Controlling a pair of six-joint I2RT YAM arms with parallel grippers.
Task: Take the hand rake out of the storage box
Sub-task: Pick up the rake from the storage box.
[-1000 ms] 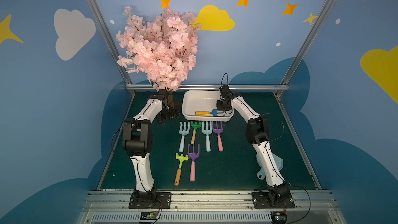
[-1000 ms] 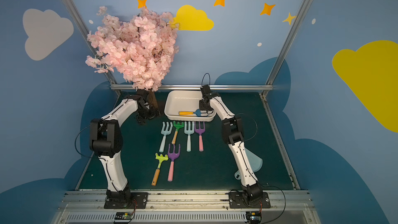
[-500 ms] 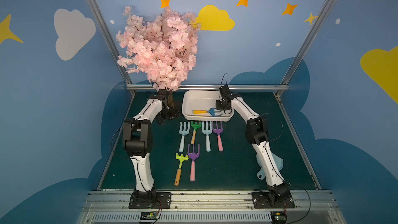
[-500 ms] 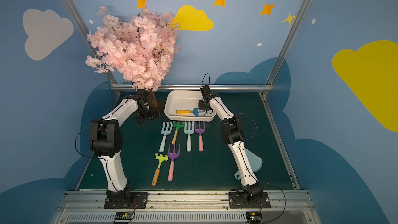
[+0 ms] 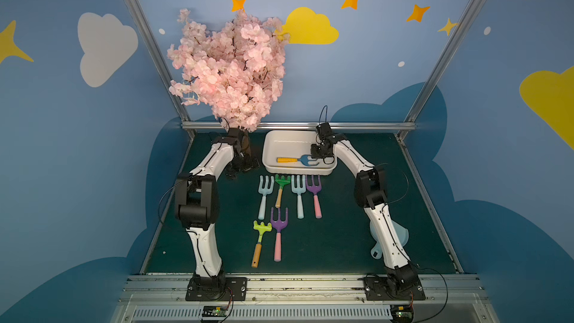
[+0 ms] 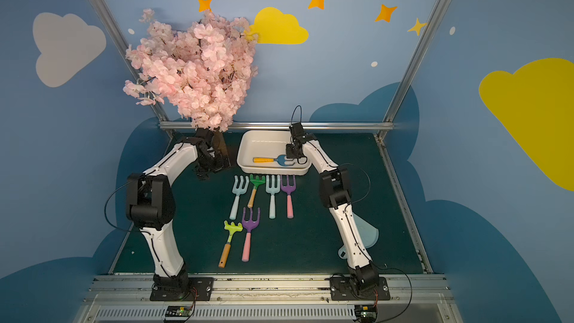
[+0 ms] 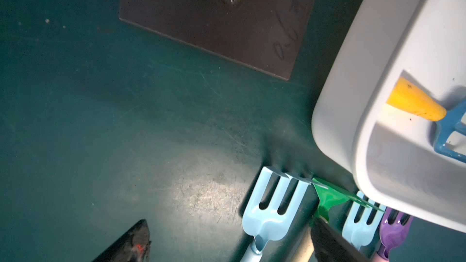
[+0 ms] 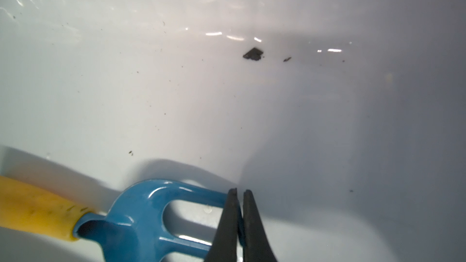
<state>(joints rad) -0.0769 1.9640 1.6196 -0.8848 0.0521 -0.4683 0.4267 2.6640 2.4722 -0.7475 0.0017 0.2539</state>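
Note:
The hand rake (image 5: pixel 289 160) (image 6: pixel 264 160) has a yellow handle and a blue head and lies across the white storage box (image 5: pixel 267 150) (image 6: pixel 243 150) at the back of the table. My right gripper (image 5: pixel 316 161) (image 6: pixel 290 161) (image 8: pixel 240 190) reaches into the box and is shut on the tines of the rake's blue head (image 8: pixel 141 218). My left gripper (image 5: pixel 241 166) (image 6: pixel 214 167) (image 7: pixel 229 223) stands open left of the box, holding nothing. In the left wrist view the rake's handle (image 7: pixel 416 104) shows over the box's rim (image 7: pixel 340 97).
Several coloured hand forks and rakes (image 5: pixel 281 194) (image 6: pixel 256 194) lie in rows on the green mat in front of the box. A pink blossom tree (image 5: pixel 230 69) stands on a brown base plate (image 7: pixel 214 21) at the back left. A pale blue dish (image 5: pixel 400 234) lies behind the right arm.
The right gripper's jaws have closed onto the rake's blue tines, and the rake has shifted slightly to the left in the box. The left arm has moved slightly.

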